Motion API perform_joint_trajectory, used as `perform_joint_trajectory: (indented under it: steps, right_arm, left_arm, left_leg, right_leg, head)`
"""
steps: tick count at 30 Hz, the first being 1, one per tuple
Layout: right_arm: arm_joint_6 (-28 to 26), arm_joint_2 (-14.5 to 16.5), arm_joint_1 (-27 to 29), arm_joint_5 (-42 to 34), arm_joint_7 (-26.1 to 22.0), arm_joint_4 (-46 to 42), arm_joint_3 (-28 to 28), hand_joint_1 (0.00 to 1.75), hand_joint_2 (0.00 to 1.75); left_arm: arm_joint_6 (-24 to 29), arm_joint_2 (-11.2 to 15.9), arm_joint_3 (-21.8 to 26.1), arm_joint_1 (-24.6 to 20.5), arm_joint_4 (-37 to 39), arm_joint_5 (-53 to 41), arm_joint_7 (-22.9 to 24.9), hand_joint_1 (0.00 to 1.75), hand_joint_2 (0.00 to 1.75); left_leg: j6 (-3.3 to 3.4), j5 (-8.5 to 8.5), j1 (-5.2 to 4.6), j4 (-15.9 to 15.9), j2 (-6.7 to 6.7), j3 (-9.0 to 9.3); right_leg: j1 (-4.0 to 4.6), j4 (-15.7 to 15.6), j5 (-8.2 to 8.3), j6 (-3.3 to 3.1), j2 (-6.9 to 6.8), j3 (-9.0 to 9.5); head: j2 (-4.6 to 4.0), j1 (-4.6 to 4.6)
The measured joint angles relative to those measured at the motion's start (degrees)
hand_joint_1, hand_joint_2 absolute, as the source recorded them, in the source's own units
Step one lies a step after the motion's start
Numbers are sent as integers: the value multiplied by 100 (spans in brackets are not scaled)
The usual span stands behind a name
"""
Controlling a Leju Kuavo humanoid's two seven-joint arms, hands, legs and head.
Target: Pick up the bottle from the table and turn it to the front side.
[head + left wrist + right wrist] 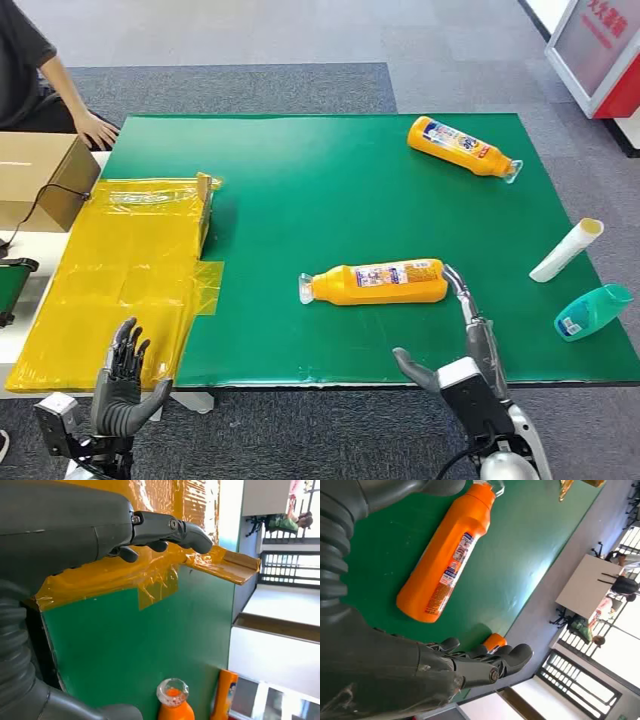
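An orange bottle (381, 282) (446, 557) lies on its side near the middle of the green table (324, 180), clear cap toward the left, its printed label facing up. My right hand (472, 345) (486, 662) hovers open at the table's front edge, fingers stretched toward the bottle's base without touching it. My left hand (121, 380) (162, 530) is raised open below the front left corner, over the yellow plastic. The left wrist view catches the bottle's cap (173, 692).
A second orange bottle (462, 147) lies at the back right. A white tube (566, 250) and a teal bottle (592, 311) lie at the right edge. Yellow plastic sheeting (124, 275) covers the left. A cardboard box (41, 175) and a person's hand (96, 130) are far left.
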Motion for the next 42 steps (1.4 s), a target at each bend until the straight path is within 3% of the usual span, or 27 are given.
perform_joint_trajectory:
  steps: [10,33,38,42]
  right_arm:
    - [-69,21,5,198,33,0,-2,0,175]
    - [-203,69,-2,358,42,75,-1,0,175]
    - [-462,35,-130,1296,420,150,80,0,175]
    - [-386,-195,-548,1829,961,400,183,0,175]
  left_arm:
    - [573,-55,-245,-10,-162,-533,38,0,175]
    - [513,-64,-335,-11,-163,-430,-16,0,175]
    - [477,-56,-352,-44,-146,-453,-6,0,175]
    - [516,0,-425,-171,4,-450,-70,0,175]
  left_leg:
    - [0,0,0,0,0,0]
    - [0,0,0,0,0,0]
    - [0,0,0,0,0,-1]
    - [3,4,0,0,1,0]
  right_leg:
    - [0,0,0,0,0,0]
    - [0,0,0,0,0,0]
    - [0,0,1,0,0,0]
    - [-2,0,9,2,1,2]
  head:
    - [0,-1]
    - [0,-1]
    - [0,-2]
    - [0,-1]
